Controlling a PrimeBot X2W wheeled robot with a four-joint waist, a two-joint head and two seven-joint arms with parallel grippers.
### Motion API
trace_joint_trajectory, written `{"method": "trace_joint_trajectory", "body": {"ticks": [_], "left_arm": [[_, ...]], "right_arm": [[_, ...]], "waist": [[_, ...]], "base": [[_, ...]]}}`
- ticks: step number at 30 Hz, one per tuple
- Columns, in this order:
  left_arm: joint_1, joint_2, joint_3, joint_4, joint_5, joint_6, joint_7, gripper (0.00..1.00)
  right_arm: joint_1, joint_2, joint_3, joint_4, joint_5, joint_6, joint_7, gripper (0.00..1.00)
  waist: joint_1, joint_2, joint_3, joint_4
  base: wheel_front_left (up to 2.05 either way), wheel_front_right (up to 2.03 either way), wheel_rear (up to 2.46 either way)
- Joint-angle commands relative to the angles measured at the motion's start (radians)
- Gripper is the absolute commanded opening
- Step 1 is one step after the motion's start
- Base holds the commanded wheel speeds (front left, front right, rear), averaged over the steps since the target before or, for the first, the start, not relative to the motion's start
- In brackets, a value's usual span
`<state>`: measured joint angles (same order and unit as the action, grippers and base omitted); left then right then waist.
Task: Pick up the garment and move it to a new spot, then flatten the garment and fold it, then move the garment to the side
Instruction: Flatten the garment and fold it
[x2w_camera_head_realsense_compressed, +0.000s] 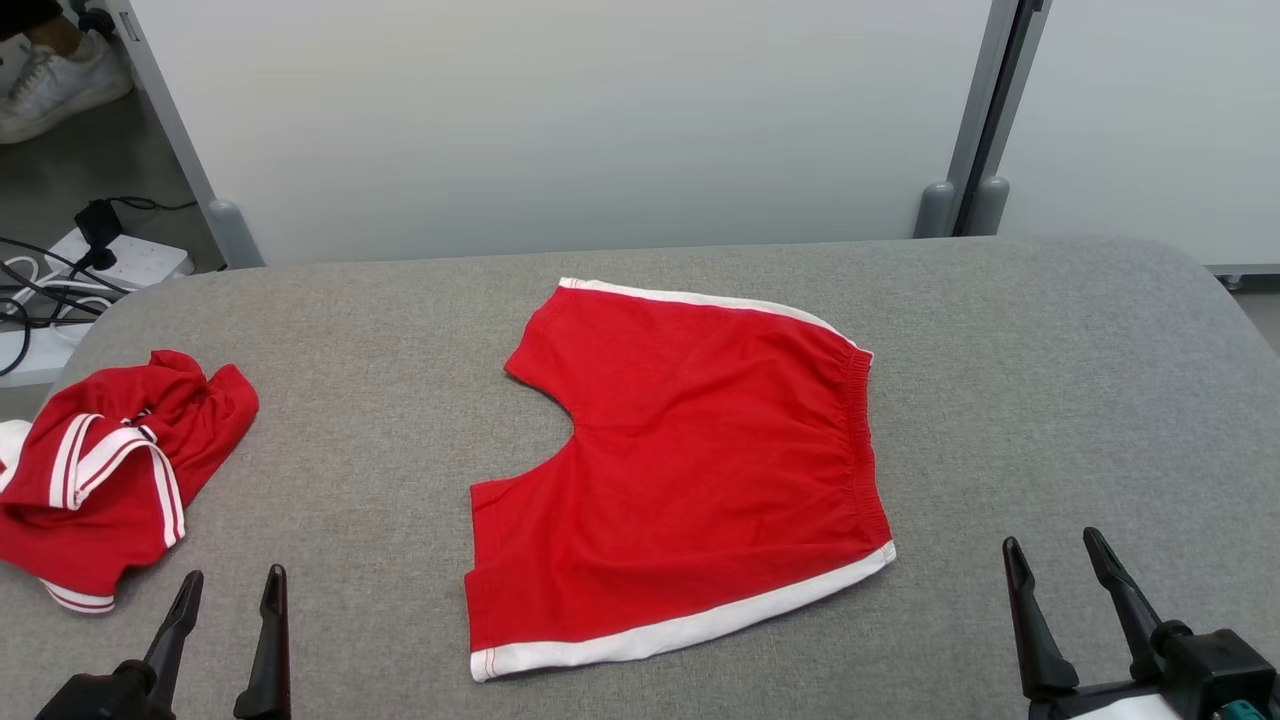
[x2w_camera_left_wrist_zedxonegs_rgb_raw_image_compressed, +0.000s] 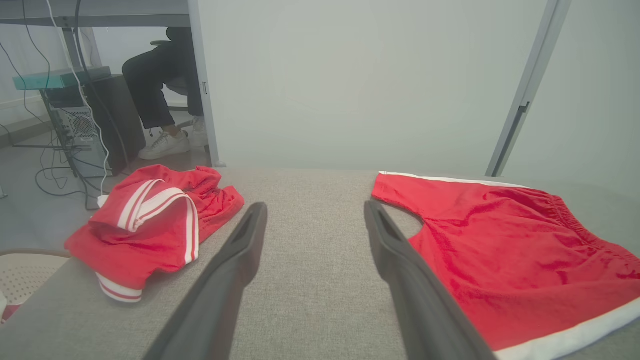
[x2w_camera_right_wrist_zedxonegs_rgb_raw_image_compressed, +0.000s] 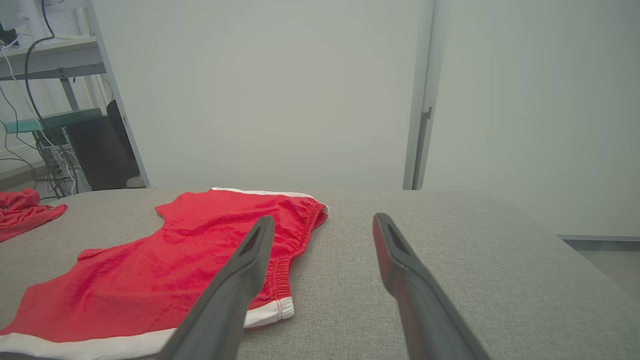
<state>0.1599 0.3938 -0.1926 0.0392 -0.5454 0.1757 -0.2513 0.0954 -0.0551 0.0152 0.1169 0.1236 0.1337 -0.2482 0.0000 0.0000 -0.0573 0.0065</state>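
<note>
The red white-trimmed fabric shorts (x2w_camera_head_realsense_compressed: 690, 470) lie flat mid grey tabletop (x2w_camera_head_realsense_compressed: 1050, 380); folding seems next: the spread left gripper (x2w_camera_head_realsense_compressed: 235, 573) and right gripper (x2w_camera_head_realsense_compressed: 1052, 538) must pinch a hem.

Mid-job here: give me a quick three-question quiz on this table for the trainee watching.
1. True or false: the red shorts lie spread flat on the grey table.
2. The crumpled red garment sits toward the robot's: A) left, B) right, C) centre.
3. Fill in: the left end effector and right end effector both stand ____, touching no cloth.
Key: 1 true; 2 A; 3 open.
</note>
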Motion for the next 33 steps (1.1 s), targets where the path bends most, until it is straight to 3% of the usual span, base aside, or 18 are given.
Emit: {"method": "trace_joint_trajectory", "body": {"ticks": [1,11,15,23,33], "left_arm": [[-0.038,0.02,0.041,-0.019,-0.003,-0.001,-0.01,1.0],[-0.049,0.008,0.027,-0.018,-0.022,-0.008,0.005,1.0],[-0.069,-0.01,-0.029,0.006,-0.038,-0.042,0.06,1.0],[-0.131,-0.054,-0.153,0.097,-0.074,-0.114,0.219,1.0],[-0.258,-0.09,-0.218,0.249,-0.121,-0.209,0.321,1.0]], "right_arm": [[-0.012,-0.007,0.021,-0.027,0.003,-0.003,-0.006,1.0],[-0.014,-0.01,0.02,-0.036,-0.009,-0.003,-0.005,1.0],[-0.038,-0.029,0.057,-0.025,-0.005,-0.003,0.009,1.0],[-0.112,-0.135,0.175,0.055,0.06,-0.003,0.093,1.0],[-0.245,-0.23,0.3,0.156,0.141,-0.003,0.138,1.0]], "waist": [[0.0,0.0,0.0,0.0],[0.0,0.0,0.007,0.007],[0.0,0.0,0.021,0.009],[0.0,0.0,0.062,0.021],[0.0,0.0,0.17,0.024]], "base": [[0.0,0.0,0.0],[0.0,0.0,0.0],[0.0,0.0,0.0],[0.0,0.0,0.0],[0.0,0.0,0.0]]}}
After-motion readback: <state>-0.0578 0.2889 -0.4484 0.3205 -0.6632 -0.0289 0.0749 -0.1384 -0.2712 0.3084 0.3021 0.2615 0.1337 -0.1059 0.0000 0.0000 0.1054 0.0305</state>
